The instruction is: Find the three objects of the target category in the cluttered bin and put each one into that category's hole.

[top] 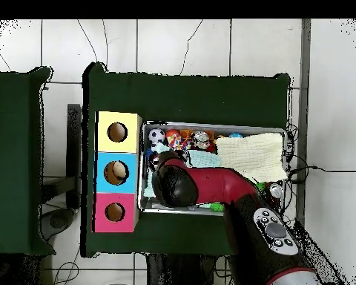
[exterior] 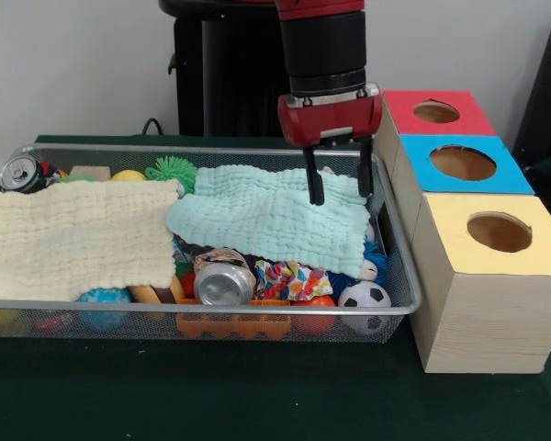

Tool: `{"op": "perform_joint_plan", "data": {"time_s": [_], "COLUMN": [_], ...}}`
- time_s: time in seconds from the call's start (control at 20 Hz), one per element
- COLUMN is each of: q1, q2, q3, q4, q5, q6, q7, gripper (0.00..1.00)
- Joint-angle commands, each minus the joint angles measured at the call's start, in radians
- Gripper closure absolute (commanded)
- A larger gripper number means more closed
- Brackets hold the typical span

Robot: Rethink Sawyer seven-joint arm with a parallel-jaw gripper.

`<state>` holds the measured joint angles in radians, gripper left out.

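Front view: the crushed silver drink can (exterior: 224, 283) and the black-and-white toy football (exterior: 365, 297) lie at the near rim of the wire mesh bin (exterior: 257, 312), below the red-and-black gripper (exterior: 339, 186). Gripper fingers stand apart, empty, tips just over the pale green muslin cloth (exterior: 266, 216). Overhead view hides the gripper under the arm, but shows the three-holed box (top: 117, 172) beside the bin.

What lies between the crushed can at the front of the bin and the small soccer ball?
In the front view, a crumpled colourful wrapper lies between the crushed can and the soccer ball, with an orange-red ball below it.
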<state>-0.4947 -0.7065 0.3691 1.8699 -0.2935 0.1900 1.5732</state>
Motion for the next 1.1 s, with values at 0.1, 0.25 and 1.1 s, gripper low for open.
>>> {"op": "perform_joint_plan", "data": {"time_s": [0.1, 0.25, 1.1], "q1": [-0.036, -0.035, -0.043], "q2": [0.076, 0.117, 0.223], "q3": [0.125, 0.148, 0.109], "q4": [-0.143, -0.192, -0.186], "q5": [-0.090, -0.100, -0.147], "q6": [0.054, 0.073, 0.020], "q7": [-0.081, -0.092, 0.012], "gripper": [0.00, 0.00, 0.00]}}
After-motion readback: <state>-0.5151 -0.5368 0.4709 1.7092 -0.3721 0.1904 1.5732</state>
